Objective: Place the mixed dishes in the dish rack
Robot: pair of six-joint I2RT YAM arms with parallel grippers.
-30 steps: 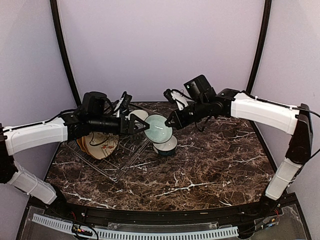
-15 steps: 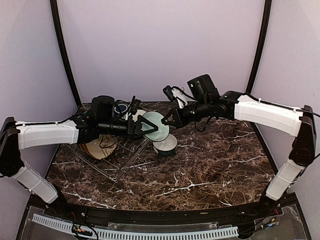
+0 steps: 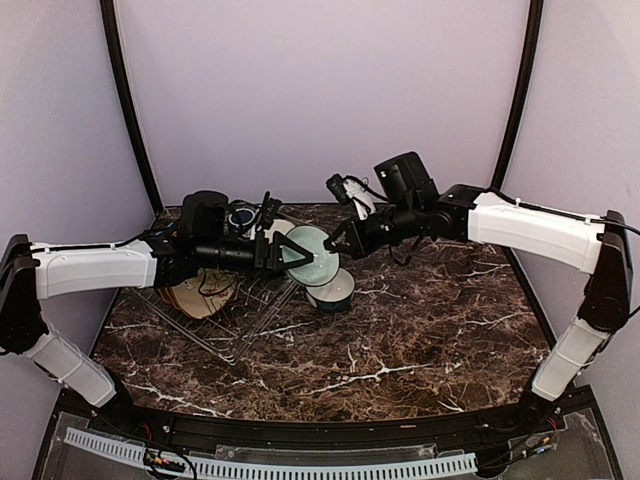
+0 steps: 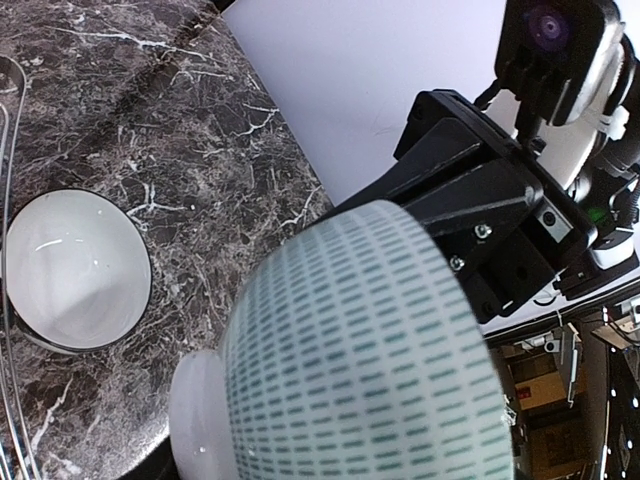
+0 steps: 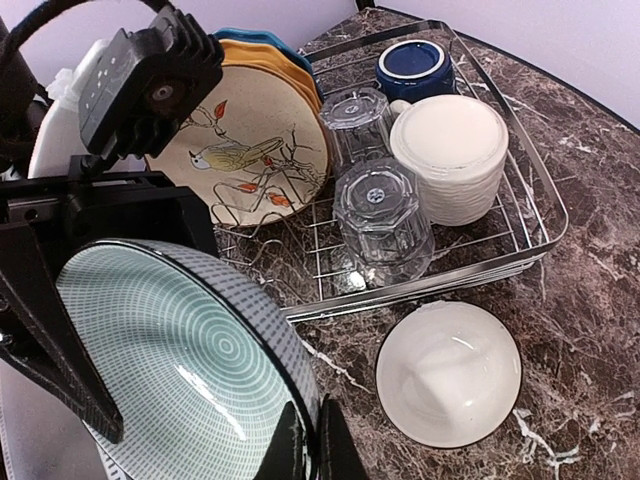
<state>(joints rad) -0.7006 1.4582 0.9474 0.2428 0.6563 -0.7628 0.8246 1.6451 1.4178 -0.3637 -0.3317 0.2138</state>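
The pale-teal bowl [image 3: 315,255] hung in the air at the centre of the top view, tipped on edge between the two arms, over the marble table [image 3: 420,340] and just right of the dish rack [image 5: 540,190]. The right gripper [image 5: 308,445] had its fingers pressed onto the bowl's dark rim at the bottom of its wrist view, pinching it. The left gripper [image 3: 288,250] came in from the left with fingers spread to either side of the bowl; whether they touched it could not be told.

A white bowl [image 5: 448,372] sat on the table just beside the rack's near rim, below the held one. In the rack, two clear glasses [image 5: 383,215], a stack of small cream dishes [image 5: 450,150], a dark blue mug [image 5: 415,65] and upright plates [image 5: 245,160] filled much of the space.

The likely risk was the hand-over: a narrow rim pinch on a smooth, curved bowl could slip if the left fingers nudged it sideways, or if the right let go too early, dropping it onto the white bowl or the rack wire
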